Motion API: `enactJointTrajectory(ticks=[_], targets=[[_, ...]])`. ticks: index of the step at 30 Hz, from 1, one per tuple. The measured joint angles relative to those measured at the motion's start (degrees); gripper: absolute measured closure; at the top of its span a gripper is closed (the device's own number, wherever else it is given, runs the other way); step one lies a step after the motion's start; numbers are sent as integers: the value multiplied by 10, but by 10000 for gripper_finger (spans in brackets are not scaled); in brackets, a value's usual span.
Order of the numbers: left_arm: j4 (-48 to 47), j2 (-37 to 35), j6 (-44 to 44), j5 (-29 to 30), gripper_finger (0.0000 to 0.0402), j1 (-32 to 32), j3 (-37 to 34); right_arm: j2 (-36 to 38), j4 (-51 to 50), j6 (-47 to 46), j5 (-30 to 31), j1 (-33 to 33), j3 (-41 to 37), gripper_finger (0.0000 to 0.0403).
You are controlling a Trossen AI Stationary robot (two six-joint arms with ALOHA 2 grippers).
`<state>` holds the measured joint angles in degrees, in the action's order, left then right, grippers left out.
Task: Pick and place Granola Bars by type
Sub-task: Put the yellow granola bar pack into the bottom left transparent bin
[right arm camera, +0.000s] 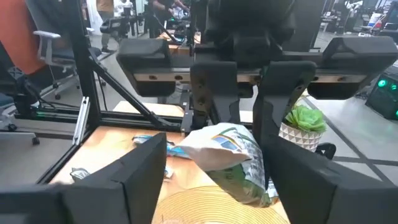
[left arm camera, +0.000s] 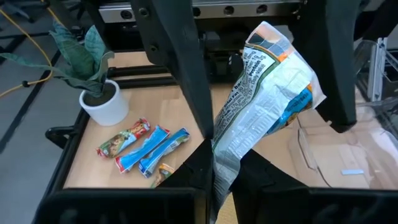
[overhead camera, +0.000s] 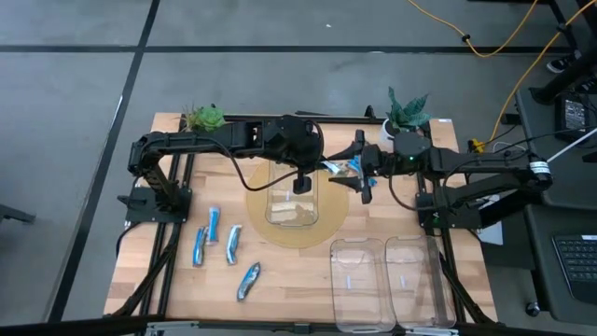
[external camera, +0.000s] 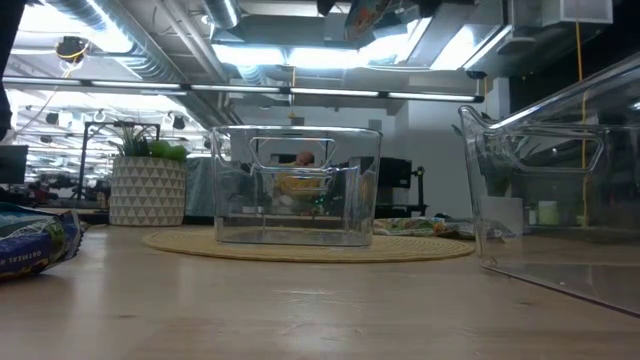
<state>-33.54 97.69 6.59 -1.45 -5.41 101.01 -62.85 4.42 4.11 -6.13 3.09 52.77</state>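
My left gripper (overhead camera: pixel 326 168) reaches in from the table's left, above the far edge of the round mat, and is shut on a multicoloured granola bar (left arm camera: pixel 261 118). My right gripper (right arm camera: pixel 211 180) faces it from the right and is open. Its two fingers (left arm camera: pixel 183 68) stand on either side of the bar's free end (right arm camera: pixel 227 155); whether they touch it, I cannot tell. Several blue-and-silver bars (overhead camera: pixel 216 245) lie flat at the near left of the table. More bars (left arm camera: pixel 143 146) lie beside the white plant pot (left arm camera: pixel 102 102). My left gripper pinches one end of the bar's wrapper (left arm camera: pixel 219 163) between its two fingers. The fingers come from the table's left, slanting a little down, and lie along the bar. The bar sticks out past the fingertips toward the right gripper, lifted clear of the table.
A clear bin (overhead camera: pixel 292 201) stands on the round woven mat (overhead camera: pixel 256 229) at mid-table. Two more clear bins (overhead camera: pixel 359 280) (overhead camera: pixel 417 280) stand at the near right. Potted plants sit at the far edge, left (overhead camera: pixel 203 118) and right (overhead camera: pixel 408 112).
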Motion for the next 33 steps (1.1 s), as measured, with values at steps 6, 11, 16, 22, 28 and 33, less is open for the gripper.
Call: enactJointTrajectory(ticks=[6,11,16,22,28,33], targets=[[0,-1,5,-2,375,0,0,0,6,-2,0,0,0,219],[0,-1,7,-4,375,0,0,0,6,7,3,0,0,300],[0,-1,7,-21,375,0,0,0,11,8,3,0,0,355],[0,-1,7,-24,359,0,0,0,13,9,10,0,0,348],[-3,-1,7,-38,307,0,0,0,14,9,10,0,0,359],[-34,-6,7,-47,259,0,0,0,14,9,10,0,0,364]])
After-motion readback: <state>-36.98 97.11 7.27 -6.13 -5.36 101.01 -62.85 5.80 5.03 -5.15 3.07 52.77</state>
